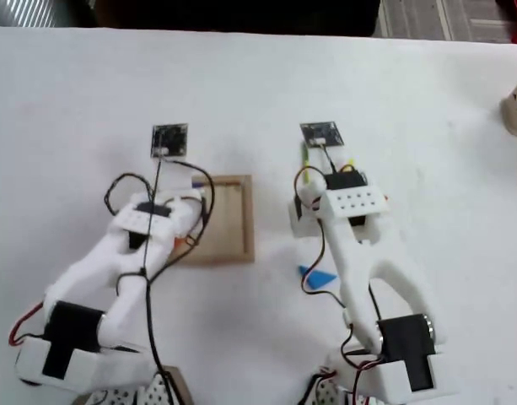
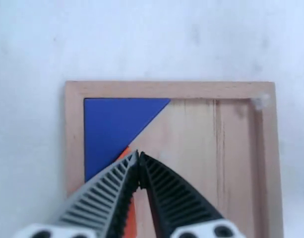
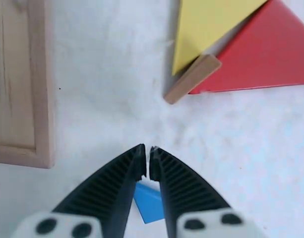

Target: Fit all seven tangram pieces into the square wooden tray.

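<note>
— Clenched tip to tip, the left jaws are seen over the wooden tray (image 2: pixel 166 89). An orange piece (image 2: pixel 125 153) is glimpsed beneath them, right beside a blue triangle (image 2: pixel 112 126) set into a tray corner.
— And the right jaws?
— Pressed shut on nothing, above the counter (image 3: pixel 107 74) at the tray's 3 o'clock. A light blue piece (image 1: pixel 317 277) is found at its 4 o'clock. A yellow triangle (image 3: pixel 211 25), red triangle (image 3: pixel 263 59) and plain wooden piece (image 3: pixel 194 78) are bunched together nearby.
</note>
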Robot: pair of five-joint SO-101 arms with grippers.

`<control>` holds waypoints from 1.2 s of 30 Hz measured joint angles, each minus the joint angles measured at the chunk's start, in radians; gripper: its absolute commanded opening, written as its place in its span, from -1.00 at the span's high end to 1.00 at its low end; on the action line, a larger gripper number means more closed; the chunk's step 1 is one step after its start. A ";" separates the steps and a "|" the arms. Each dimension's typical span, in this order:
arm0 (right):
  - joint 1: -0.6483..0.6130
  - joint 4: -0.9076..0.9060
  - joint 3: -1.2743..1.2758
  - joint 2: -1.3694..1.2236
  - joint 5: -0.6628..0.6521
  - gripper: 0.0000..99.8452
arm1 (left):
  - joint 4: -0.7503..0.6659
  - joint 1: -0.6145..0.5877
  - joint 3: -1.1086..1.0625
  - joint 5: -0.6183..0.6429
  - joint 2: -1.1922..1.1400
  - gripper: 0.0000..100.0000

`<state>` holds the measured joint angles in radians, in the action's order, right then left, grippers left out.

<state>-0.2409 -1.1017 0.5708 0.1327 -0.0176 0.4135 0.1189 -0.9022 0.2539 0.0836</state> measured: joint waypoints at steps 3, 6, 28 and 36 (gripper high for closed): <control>0.000 0.000 0.000 0.000 0.000 0.96 | 0.018 0.000 -0.023 0.000 0.035 0.95; 0.000 0.000 0.000 0.000 0.000 0.96 | 0.025 0.000 -0.054 0.000 0.078 0.95; 0.000 0.000 0.000 0.000 0.000 0.96 | 0.164 -0.044 -0.083 -0.068 0.140 0.95; 0.000 0.000 0.000 0.000 0.000 0.96 | 0.167 -0.052 -0.083 -0.077 0.141 0.95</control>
<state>-0.2409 -1.1017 0.5708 0.1327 -0.0176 0.5808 0.0667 -0.9851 0.1772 0.2248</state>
